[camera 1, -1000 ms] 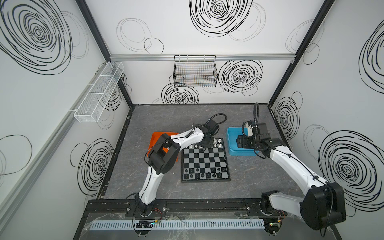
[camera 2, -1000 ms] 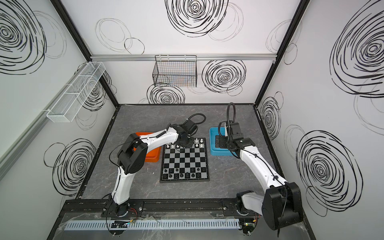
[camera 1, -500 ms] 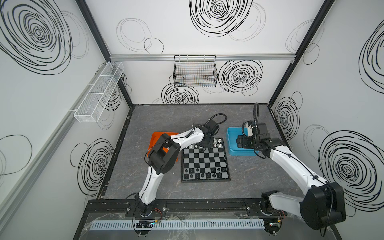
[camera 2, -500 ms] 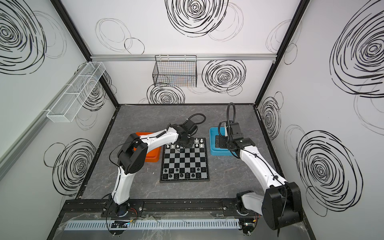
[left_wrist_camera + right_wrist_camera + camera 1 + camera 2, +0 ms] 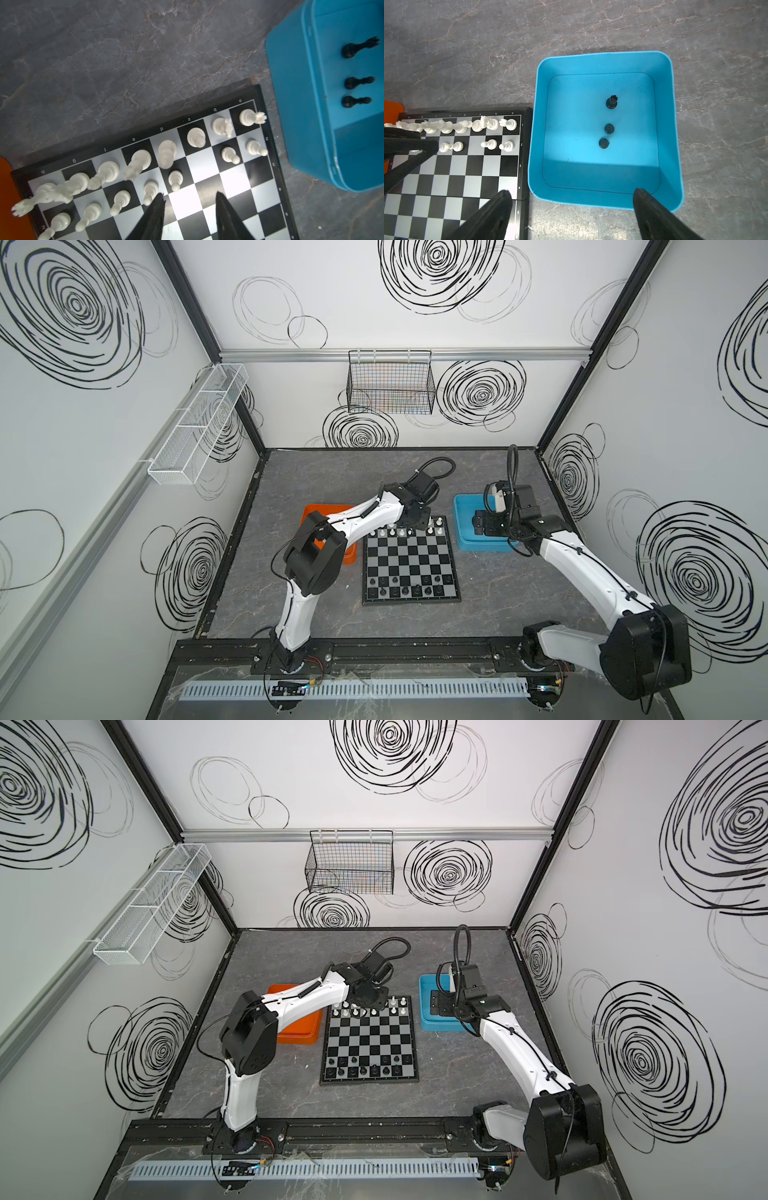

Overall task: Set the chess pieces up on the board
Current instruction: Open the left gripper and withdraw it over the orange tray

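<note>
In both top views the board (image 5: pixel 409 560) carries black pieces (image 5: pixel 409 587) on its near rows and white pieces (image 5: pixel 397 532) on its far rows. Only the left wrist view shows the left gripper (image 5: pixel 190 196) partly open and empty, over bare squares beside the white pawns. Only the wrist views show three black men (image 5: pixel 609 128) in the blue tray (image 5: pixel 602 55), under the wide-open, empty right gripper (image 5: pixel 572 192).
</note>
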Robot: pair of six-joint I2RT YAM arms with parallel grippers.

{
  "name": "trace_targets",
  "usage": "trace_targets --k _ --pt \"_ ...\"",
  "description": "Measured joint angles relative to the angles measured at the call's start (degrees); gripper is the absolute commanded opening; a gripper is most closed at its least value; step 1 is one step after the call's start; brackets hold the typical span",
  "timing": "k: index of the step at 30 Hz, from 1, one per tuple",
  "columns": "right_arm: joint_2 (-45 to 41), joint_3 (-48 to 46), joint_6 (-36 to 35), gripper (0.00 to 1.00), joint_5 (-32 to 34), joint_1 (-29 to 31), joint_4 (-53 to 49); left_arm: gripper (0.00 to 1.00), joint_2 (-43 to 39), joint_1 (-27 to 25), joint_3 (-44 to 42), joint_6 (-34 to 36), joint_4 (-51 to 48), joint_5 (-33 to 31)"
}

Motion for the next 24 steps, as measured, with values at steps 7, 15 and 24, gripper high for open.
trace_targets --k 7,15,24 --pt "-1.0 1.6 -0.1 0.96 0.3 0.0 -1.0 0.56 -6.3 0.3 -1.3 0.3 -0.7 -0.5" --pt "-0.2 6.1 -2.0 0.96 0.7 -3.3 -2.6 0.98 -13.5 9.4 -2.2 5.0 -1.6 -1.7" --pt "8.7 10.4 -2.6 1.00 -1.2 -5.4 -4.1 0.96 -17.2 26.9 -6.4 11.3 1.0 -2.6"
